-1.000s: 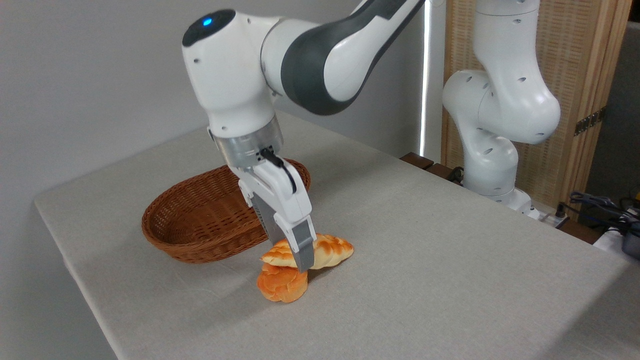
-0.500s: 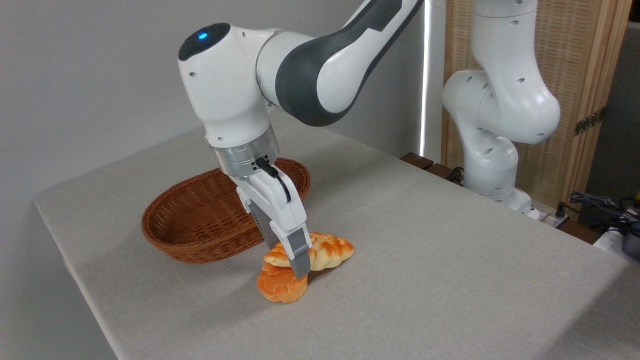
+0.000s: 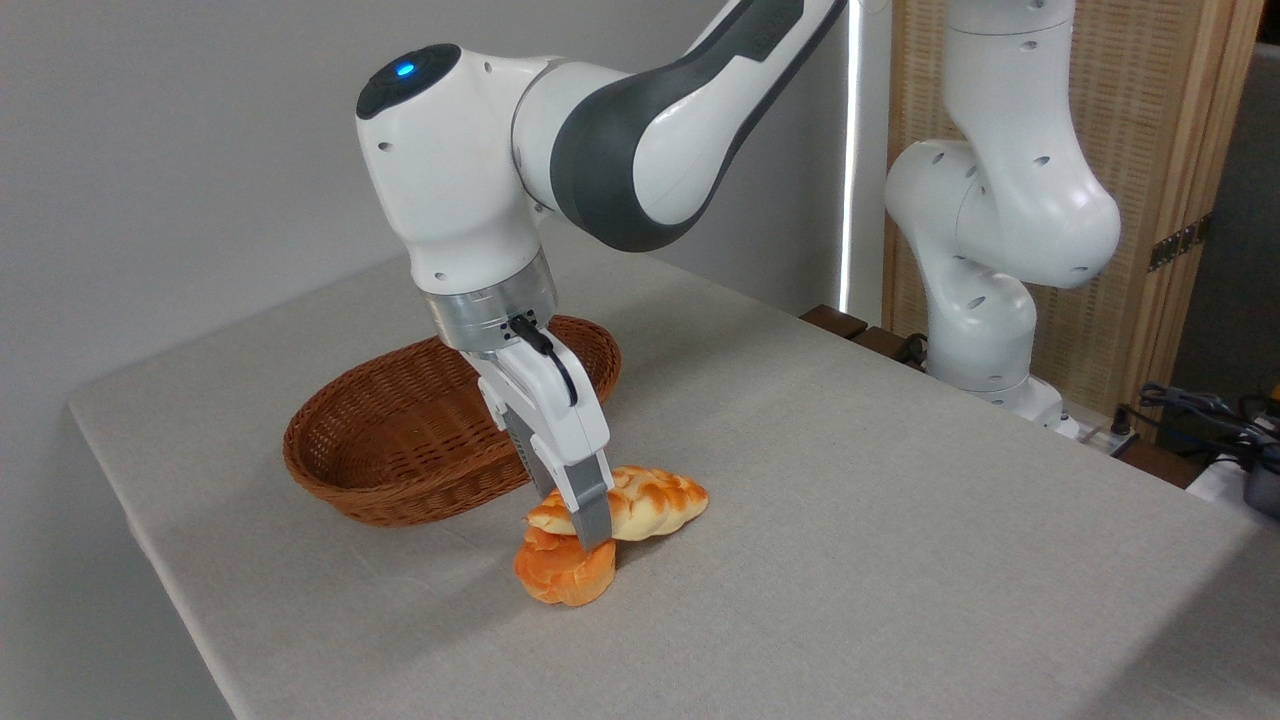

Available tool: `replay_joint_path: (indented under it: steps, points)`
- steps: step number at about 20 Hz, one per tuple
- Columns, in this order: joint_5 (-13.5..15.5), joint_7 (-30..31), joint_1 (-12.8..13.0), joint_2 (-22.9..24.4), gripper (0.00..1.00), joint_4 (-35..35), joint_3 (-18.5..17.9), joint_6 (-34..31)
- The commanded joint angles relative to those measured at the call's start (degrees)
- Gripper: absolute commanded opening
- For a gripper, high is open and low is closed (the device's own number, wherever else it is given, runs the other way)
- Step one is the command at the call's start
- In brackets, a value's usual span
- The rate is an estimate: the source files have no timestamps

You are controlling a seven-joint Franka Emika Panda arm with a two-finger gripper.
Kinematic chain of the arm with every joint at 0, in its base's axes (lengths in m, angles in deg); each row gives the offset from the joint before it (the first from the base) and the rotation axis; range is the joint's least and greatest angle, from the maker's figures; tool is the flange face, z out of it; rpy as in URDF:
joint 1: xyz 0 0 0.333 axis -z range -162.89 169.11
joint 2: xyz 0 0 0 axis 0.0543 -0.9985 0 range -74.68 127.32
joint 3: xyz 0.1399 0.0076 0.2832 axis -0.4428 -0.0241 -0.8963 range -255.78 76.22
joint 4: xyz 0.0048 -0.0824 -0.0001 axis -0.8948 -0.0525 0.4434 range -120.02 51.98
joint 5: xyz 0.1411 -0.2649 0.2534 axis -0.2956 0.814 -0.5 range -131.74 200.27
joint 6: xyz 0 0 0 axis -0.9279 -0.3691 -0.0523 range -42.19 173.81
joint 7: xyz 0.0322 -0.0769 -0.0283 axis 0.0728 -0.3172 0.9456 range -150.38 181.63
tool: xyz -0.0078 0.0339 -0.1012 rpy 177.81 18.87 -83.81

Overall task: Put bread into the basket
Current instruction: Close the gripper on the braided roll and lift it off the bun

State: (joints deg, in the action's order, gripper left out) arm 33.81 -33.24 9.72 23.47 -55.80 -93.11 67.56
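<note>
Two baked items on the table [image 3: 900, 520], touching: the bread [image 3: 655, 497], braided, pale with a glazed golden top, lies with its left end resting on a smaller orange bun [image 3: 565, 572]. The basket [image 3: 400, 440] sits just beside them to the left, nothing in it that I can see. My gripper [image 3: 590, 528] is down across the loaf's left-middle; one finger [image 3: 592, 512] is visible in front, the other is hidden behind the bread, so I can't tell whether it's clamped yet or just straddling. I'd judge the loaf light and somewhat squashy, glaze possibly slick, so moderate squeeze only. Grip across the narrow width near the middle looks right; it's slightly off-centre toward the left, so I expect the right end to droop on lift. Watch that the bun doesn't drag along.
</note>
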Motion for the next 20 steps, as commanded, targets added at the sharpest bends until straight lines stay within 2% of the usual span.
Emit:
replay_joint_path:
  steps: [1,4,10,19,20]
  points:
    - [-0.69,-0.79,0.16,0.74,0.49,0.68,-0.45,-0.11]
    - [-0.25,-0.79,0.16,1.62,0.43,0.86,-0.45,-0.55]
    - [-0.07,-1.06,0.16,2.77,0.39,1.13,-0.27,-2.13]
    - [0.28,-1.06,0.16,5.49,0.38,1.39,0.17,-4.59]
    - [1.50,-1.06,0.16,5.93,0.39,1.57,0.17,-4.77]
